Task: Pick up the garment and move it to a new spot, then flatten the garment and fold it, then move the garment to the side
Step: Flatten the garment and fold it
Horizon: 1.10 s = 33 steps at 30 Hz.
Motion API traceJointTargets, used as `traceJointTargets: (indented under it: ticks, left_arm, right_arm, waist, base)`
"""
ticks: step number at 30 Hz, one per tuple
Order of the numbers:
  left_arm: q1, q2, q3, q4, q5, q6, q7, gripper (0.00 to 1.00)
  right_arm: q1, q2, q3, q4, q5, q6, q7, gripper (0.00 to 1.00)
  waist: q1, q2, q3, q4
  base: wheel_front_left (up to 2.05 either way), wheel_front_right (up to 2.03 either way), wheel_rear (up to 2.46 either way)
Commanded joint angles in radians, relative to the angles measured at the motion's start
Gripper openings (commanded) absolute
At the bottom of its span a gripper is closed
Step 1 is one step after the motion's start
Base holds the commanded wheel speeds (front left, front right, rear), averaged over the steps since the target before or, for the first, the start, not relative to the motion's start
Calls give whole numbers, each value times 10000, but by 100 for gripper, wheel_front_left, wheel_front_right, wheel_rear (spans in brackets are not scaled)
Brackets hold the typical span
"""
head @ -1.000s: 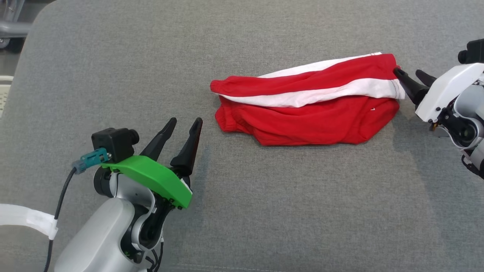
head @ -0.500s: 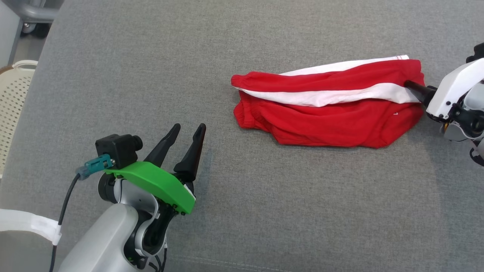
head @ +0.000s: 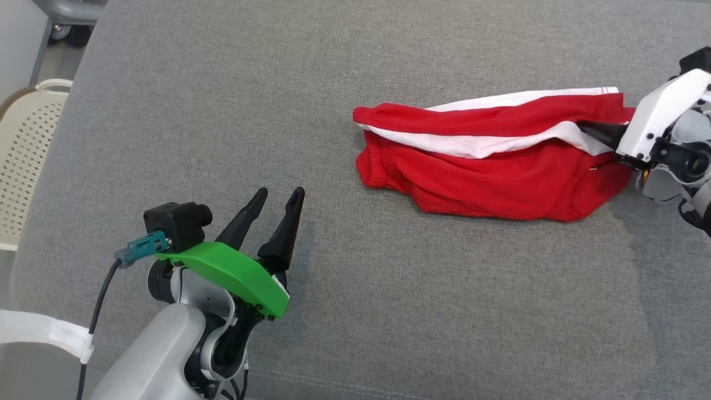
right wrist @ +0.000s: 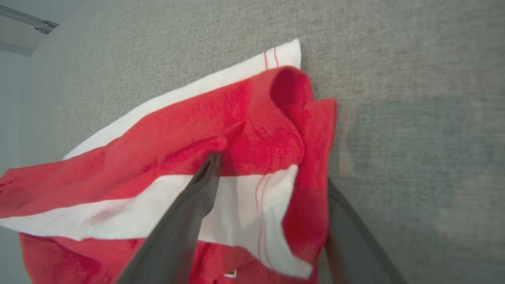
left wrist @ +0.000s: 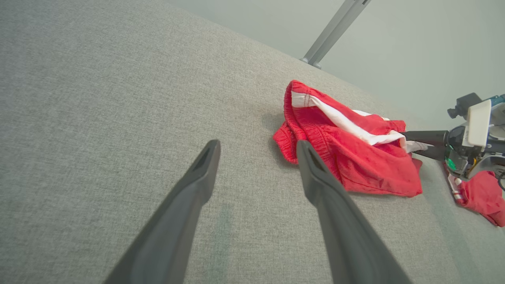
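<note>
My right jaws sat wide astride the red-and-white cloth garment [head: 500, 189], left jaws wide too; pinching its end looked next.

Grey fabric surface [head: 389, 311], pale wall [left wrist: 414, 43]

The garment [head: 489, 172] lies on the cushion [head: 222, 100] at two o'clock from my left pincer [head: 279, 195], well apart from it. My right pincer [head: 594, 132] is in at its three o'clock end, one finger over the cloth and the other outside the edge. A basket [head: 22, 155] stands off the cushion at nine o'clock.
</note>
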Motion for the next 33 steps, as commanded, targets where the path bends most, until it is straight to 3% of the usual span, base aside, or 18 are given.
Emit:
traceJointTargets:
  ticks: [1,3,13,33]
  left_arm:
    - [120,-51,34,12,-32,29,-42,100]
    - [94,-52,35,15,-44,31,-43,100]
    - [200,-20,31,66,-128,42,-47,100]
    - [835,305,29,-347,-329,364,148,100]
  right_arm:
    - [390,124,-15,-283,89,4,-51,100]
    - [419,19,-67,-491,37,2,-237,0]
    - [578,-313,-225,-861,-78,2,-701,0]
    - [1731,-1198,-478,-1290,-75,2,-1463,0]
  waist:
    - [0,-1,-3,7]
    - [0,-1,1,13]
    - [0,-1,-288,-184]
    - [0,-1,-1461,-1200]
  base:
    - [0,0,0]
    - [0,0,0]
    - [0,0,0]
    - [0,0,0]
